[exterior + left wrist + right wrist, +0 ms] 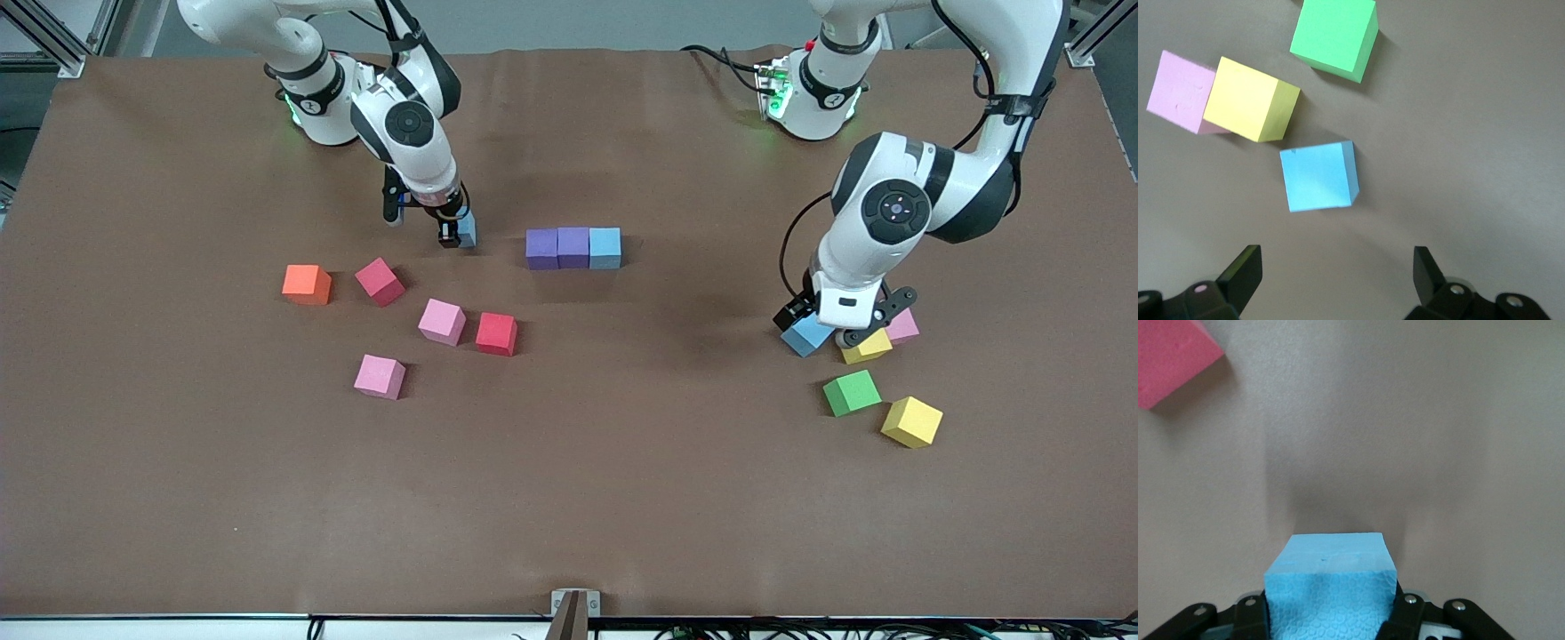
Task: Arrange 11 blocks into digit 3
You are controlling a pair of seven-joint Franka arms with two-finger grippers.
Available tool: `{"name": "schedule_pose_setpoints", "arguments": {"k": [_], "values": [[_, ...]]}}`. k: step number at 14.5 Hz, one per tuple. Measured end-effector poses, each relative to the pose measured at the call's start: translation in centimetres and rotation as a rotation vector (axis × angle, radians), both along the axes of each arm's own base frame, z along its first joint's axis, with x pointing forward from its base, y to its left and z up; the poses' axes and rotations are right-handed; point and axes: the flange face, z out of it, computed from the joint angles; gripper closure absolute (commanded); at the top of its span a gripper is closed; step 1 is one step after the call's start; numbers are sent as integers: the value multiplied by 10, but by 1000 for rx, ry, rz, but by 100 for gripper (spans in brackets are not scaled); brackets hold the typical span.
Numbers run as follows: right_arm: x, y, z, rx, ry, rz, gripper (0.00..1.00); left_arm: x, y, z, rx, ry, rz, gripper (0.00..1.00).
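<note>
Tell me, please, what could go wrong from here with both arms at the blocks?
1. The right pincer grips its blue block low at one end; it may twist when set beside the row.
2. The open left pincer hangs over a blue block almost touching the yellow block; a finger could knock that.

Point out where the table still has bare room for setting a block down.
Bare: the wide strip nearer the front camera than the pink block and yellow block, and the middle between the red block and green block. Crowded: around the left end effector.
</note>
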Motion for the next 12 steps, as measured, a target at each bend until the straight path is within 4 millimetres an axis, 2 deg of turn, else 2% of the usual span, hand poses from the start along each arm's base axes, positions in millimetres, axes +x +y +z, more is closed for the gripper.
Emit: {"name": "schedule_pose_setpoints", "arguments": {"k": [2, 7, 9, 12], "values": [[5, 6, 6, 14, -13, 27, 98, -6, 16, -13, -16, -25, -20, 0], [26, 26, 28, 52, -46, 223, 98, -19, 45, -41, -49, -66, 5, 0], [40, 37, 43, 45, -28, 292, 98, -19, 49, -48, -64, -80, 12, 0], [69, 56, 79, 62, -41, 439, 99, -15, 52, -63, -92, -84, 23, 0]]}}
